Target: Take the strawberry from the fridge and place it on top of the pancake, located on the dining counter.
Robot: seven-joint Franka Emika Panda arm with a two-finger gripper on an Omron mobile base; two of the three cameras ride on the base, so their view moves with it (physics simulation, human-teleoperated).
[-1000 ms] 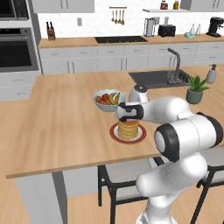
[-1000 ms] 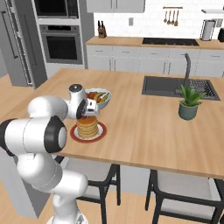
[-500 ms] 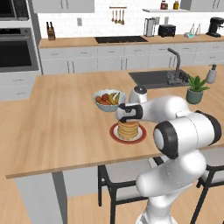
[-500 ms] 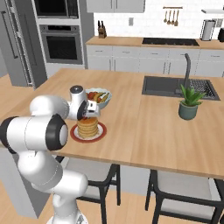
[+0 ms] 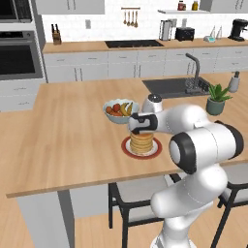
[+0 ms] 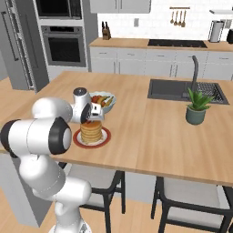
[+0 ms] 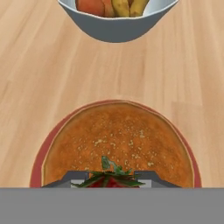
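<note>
Golden-brown pancake (image 7: 118,142) stack sits on its red-rimmed plate (image 5: 127,149) on the dining counter (image 5: 63,135), just beside the fruit bowl (image 7: 117,24). Directly above the pancake, the gripper (image 7: 109,180) clamps the strawberry (image 7: 107,179) between narrowly spaced fingers.

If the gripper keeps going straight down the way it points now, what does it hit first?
Most likely the top of the golden-brown pancake stack on its red-rimmed plate. The gripper, shut on the red strawberry, points straight at it; the gap between them is hard to judge.
</note>
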